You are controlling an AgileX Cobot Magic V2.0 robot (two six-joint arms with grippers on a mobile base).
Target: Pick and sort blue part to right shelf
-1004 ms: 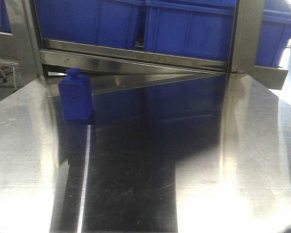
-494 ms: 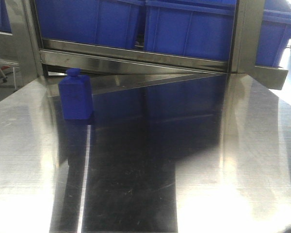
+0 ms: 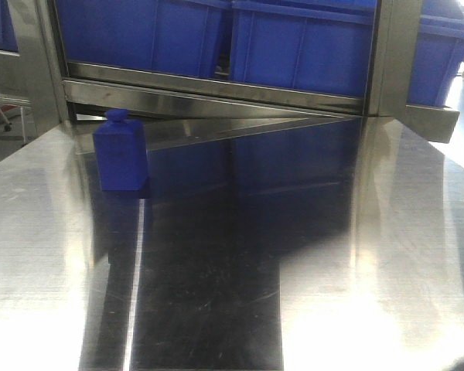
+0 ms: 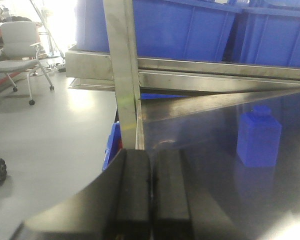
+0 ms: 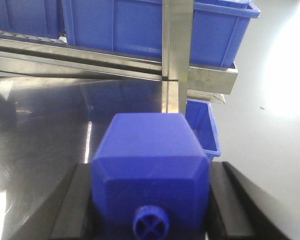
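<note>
Okay, starting on the left: the left gripper point(image 4: 151, 159) is fully closed, its two black pads pressed flat together with nothing between them. It hovers at the left edge of the steel table point(image 3: 216, 309), and an office chair point(image 4: 19, 45) stands on the floor beyond it.

Next, the blue part point(image 3: 121, 158) stands upright on the table near its far left corner, low stepped top up. It sits just short of the shelf's front bar and no gripper touches it.

Across the back runs the shelf point(image 3: 216, 99), a steel rack. Big blue crates point(image 3: 294, 46) sit side by side above its front bar, and their reflections darken the middle of the table.

Over on the right, the right gripper point(image 5: 151, 167) is spread wide and clamped on a second, knobbed blue block point(image 5: 150, 150). A black finger point(image 5: 72, 205) presses each side, and the round knob points back at the wrist camera. A shelf post point(image 5: 177, 45) rises straight ahead of it, with a small blue bin point(image 5: 206, 127) low beside the table's right edge.
</note>
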